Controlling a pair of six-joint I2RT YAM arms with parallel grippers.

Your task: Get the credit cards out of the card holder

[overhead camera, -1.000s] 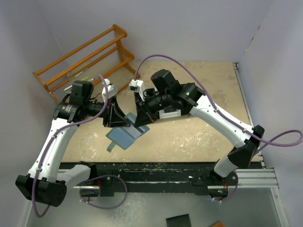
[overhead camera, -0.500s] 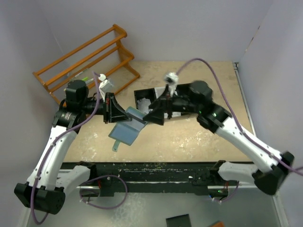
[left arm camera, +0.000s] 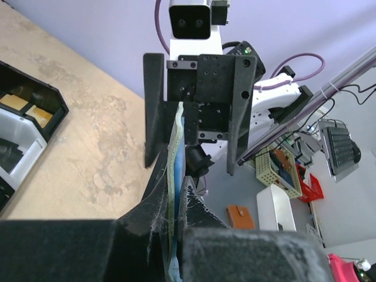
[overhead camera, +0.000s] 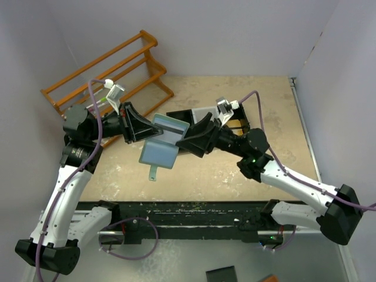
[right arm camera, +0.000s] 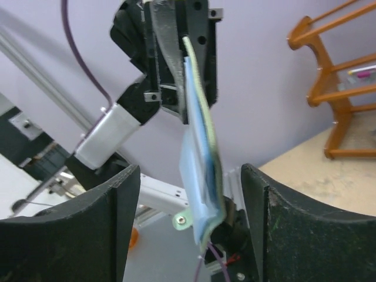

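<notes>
**A:** Why is the small teal-green bifold card holder [overhead camera: 161, 150] up in the air and not lying on the sandy-beige table [overhead camera: 264, 100]?

**B:** For access, I'd judge. The left fingers [overhead camera: 141, 128] are pinched shut on its upper end, so it hangs unfolded between the two arms, well clear of the table, offered to the other arm.

**A:** And the right fingers [right arm camera: 97, 229]?

**B:** Spread wide, one on either side of the card holder and gripping nothing. They look placed to close on the card holder.

**A:** Which way does it point?

**B:** Its long axis is tipped well off vertical, with the clamped end up and the snap tab lowest. Both wrist cameras see it edge-on. I cannot pick out the thin plastic credit cards among the layers.
</notes>
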